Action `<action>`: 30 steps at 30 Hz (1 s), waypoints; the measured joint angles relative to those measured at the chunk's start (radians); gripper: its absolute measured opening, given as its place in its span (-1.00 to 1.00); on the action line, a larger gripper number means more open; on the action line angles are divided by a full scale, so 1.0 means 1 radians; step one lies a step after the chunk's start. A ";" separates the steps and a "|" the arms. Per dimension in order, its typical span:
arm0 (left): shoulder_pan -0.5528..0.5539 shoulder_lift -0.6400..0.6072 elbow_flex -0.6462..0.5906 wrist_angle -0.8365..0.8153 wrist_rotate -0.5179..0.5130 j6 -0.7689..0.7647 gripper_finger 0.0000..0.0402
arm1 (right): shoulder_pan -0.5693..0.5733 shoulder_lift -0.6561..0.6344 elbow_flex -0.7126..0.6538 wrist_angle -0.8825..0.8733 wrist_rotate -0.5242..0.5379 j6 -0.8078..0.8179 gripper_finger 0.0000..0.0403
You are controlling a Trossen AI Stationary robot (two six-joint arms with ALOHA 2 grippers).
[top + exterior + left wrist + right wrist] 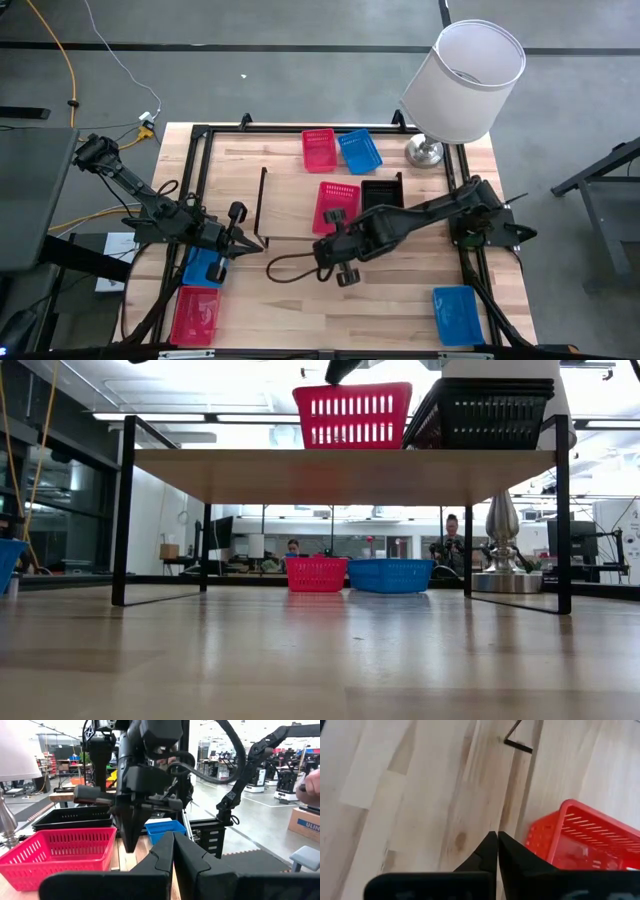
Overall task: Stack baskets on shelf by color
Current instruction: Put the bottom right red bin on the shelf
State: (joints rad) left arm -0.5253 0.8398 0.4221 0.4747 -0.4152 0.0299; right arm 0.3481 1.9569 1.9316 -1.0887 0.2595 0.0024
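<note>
Two baskets up on the shelf (290, 200) from overhead: red basket (336, 205) and black basket (382, 193) side by side; right gripper (325, 245) just beside the red one, jaws together, empty. Left gripper (248, 240) at the shelf's left end, pinched closed on nothing. Loose still: red-and-blue pair (340, 150) behind, blue basket (457, 312) front right, others front left.

Low across the table: same two baskets on top.

Through the right wrist: fingertips met beside the red rim (585, 837). Best next, probably: keep the jaws shut, nudge the red basket square against the black one.
</note>
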 joint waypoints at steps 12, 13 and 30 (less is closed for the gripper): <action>0.000 0.000 0.000 0.000 -0.002 0.017 -1.00 | -0.014 0.001 0.000 -0.112 0.105 0.057 -1.00; 0.000 0.000 0.000 0.001 -0.006 0.016 -1.00 | -0.014 0.001 0.000 -0.113 0.105 0.064 -1.00; 0.000 0.000 0.000 0.001 -0.017 0.016 -1.00 | -0.013 0.001 0.000 -0.204 0.115 0.117 -1.00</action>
State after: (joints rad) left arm -0.5252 0.8398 0.4221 0.4754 -0.4320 0.0456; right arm 0.3351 1.9583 1.9316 -1.2924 0.3743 0.1194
